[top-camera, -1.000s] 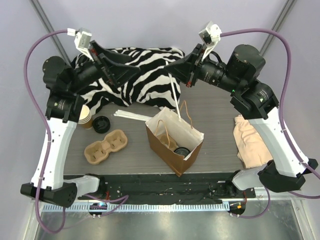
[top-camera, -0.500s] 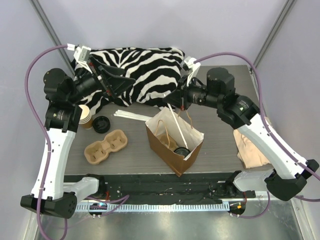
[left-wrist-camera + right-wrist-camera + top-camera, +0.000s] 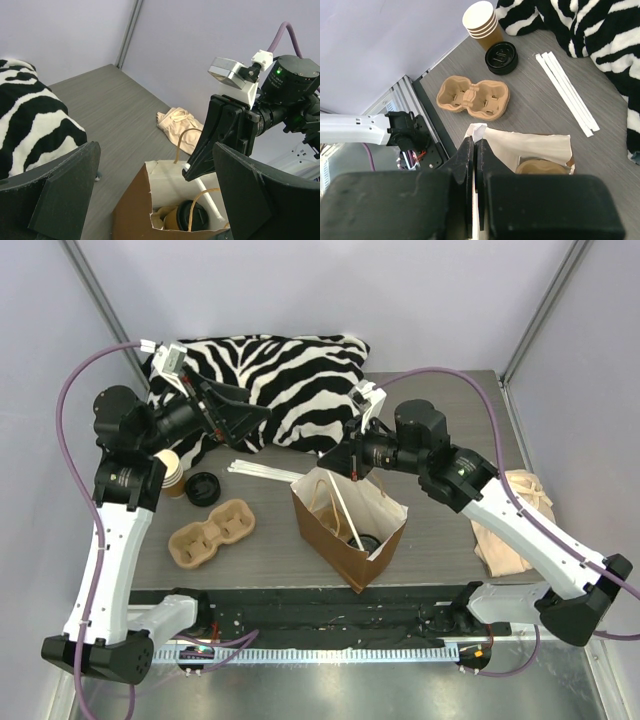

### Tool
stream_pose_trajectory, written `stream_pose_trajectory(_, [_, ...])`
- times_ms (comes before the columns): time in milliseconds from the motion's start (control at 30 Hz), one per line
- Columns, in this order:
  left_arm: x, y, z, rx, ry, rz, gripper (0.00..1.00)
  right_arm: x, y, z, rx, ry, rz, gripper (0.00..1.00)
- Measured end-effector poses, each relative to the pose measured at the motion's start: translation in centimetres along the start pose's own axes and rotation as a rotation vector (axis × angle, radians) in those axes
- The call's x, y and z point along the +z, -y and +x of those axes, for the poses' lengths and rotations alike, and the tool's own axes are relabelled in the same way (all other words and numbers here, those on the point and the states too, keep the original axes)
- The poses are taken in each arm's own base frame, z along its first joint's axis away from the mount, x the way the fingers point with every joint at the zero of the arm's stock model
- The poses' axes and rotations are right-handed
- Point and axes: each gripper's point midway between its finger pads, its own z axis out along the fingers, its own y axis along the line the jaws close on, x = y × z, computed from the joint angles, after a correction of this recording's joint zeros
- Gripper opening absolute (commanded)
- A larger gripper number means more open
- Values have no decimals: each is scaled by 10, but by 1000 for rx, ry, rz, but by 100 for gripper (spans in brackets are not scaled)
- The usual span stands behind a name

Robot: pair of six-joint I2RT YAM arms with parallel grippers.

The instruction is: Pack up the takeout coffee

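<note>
At the lower centre of the top view, you see the takeout coffee [image 3: 362,541] sitting inside the paper bag [image 3: 325,525] on the worktop [image 3: 440,530]. Just above it, your right pincer [image 3: 350,468] pinches a white straw [image 3: 347,515] that reaches into the bag. At upper left, your left pincer [image 3: 245,418] gapes wide over the zebra cloth [image 3: 300,380].

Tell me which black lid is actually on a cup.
The one inside the paper bag, capping the takeout coffee; the other black lid lies loose on the table beside the cup stack.

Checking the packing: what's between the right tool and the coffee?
One white straw, pinched in the right tool, slanting into the paper bag toward the coffee; top view.
</note>
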Motion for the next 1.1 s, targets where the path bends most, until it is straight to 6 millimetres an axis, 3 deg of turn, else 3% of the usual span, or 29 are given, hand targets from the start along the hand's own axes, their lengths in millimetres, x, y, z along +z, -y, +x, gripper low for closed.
stream_pose_trajectory(300, [-1, -5, 6, -9, -8, -12, 100, 1, 6, 19, 36, -17, 8, 1])
stream_pose_trajectory(467, [0, -10, 12, -23, -19, -18, 100, 0, 11, 32, 52, -37, 24, 11])
stream_pose_trajectory(533, [0, -11, 14, -26, -22, -20, 100, 0, 12, 33, 55, -39, 29, 26])
stream_pose_trajectory(600, [0, -12, 14, -28, -23, -22, 100, 0, 12, 33, 60, -38, 32, 32])
stream_pose_trajectory(733, [-1, -13, 14, -27, -21, -26, 100, 0, 13, 33, 59, -35, 38, 38])
stream_pose_trajectory(900, [-1, -15, 16, -34, -27, -31, 100, -4, 6, 14, 39, 2, 26, 45])
stream_pose_trajectory(1100, [-1, -25, 21, -56, -64, -66, 100, -19, -13, -37, -37, 118, 1, 53])
